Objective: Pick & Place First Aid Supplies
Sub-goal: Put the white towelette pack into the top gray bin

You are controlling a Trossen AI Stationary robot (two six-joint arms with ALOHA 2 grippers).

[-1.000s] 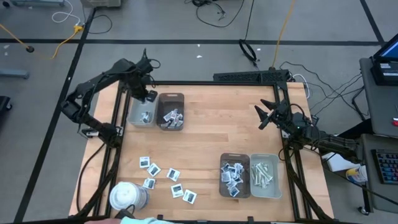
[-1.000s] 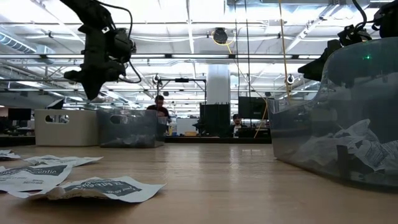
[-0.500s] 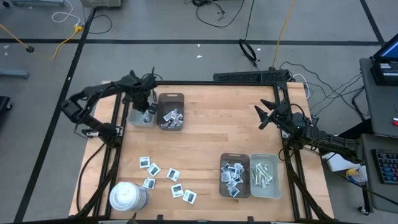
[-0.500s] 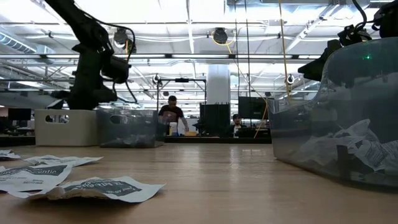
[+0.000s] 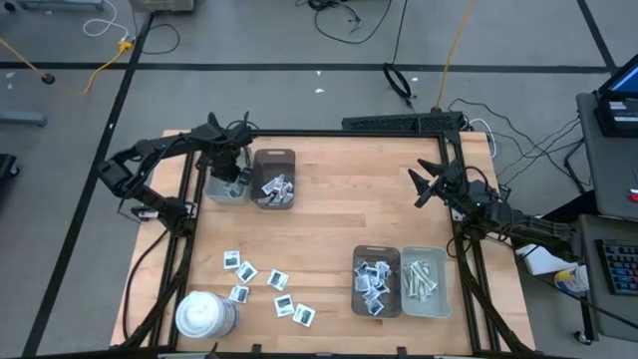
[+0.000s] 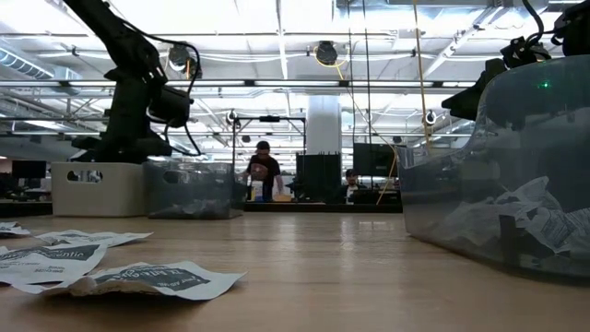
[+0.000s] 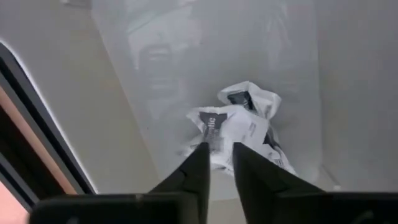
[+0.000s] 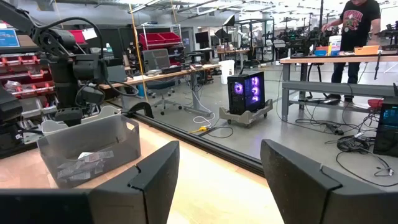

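Inside the pale tray (image 5: 221, 189), left tool (image 7: 217, 163) nearly pressed together above crumpled white packets (image 7: 239, 124), brown tray (image 5: 274, 179) just beside.

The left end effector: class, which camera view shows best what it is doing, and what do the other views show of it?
The left wrist view: the left end effector has its fingers nearly closed over crumpled white packets inside the pale tray. The high view only places it over that tray; the low view shows the arm dipping behind the tray wall; the right wrist view shows it distantly.

Robotics lab: workbenches (image 8: 323, 60), lit PC tower (image 8: 247, 93), floor cables (image 5: 344, 18)
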